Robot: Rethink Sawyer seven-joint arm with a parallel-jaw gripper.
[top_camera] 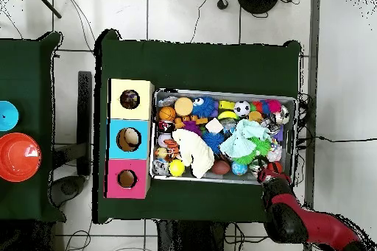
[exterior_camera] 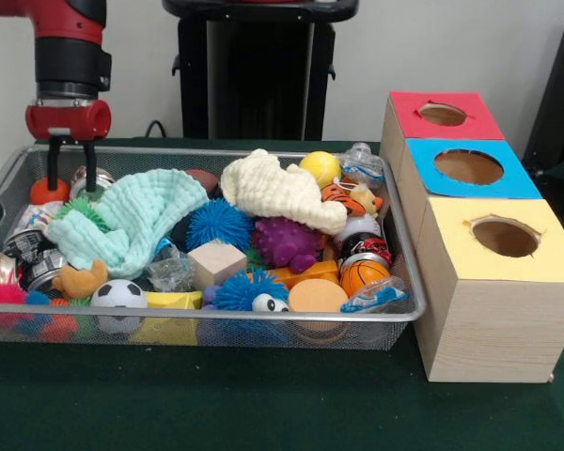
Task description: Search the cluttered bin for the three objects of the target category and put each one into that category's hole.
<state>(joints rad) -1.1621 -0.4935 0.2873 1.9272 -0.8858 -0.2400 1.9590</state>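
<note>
The wire mesh bin (exterior_camera: 216,318) is full of toys; from above its rim (top_camera: 221,91) shows. A multicoloured dotted crinkly wad (exterior_camera: 360,162) lies in its far left corner. A whitish-blue wad (exterior_camera: 374,296) lies at the near right, and a greyish clear wad (exterior_camera: 169,271) lies near the wooden cube. My gripper (exterior_camera: 72,183) hangs in the far left corner with its fingers apart and empty, next to an orange ball (exterior_camera: 49,191). From above the gripper (top_camera: 263,174) is at the bin's lower right corner. The yellow-topped box's hole (exterior_camera: 505,237) is right of the bin, and also shows from above (top_camera: 129,99).
A mint towel (exterior_camera: 132,221) and a cream towel (exterior_camera: 277,188) lie over the clutter. Blue-topped (exterior_camera: 468,167) and red-topped (exterior_camera: 442,115) boxes stand behind the yellow one. Spiky balls, small sports balls, cans and a wooden cube (exterior_camera: 216,261) fill the bin.
</note>
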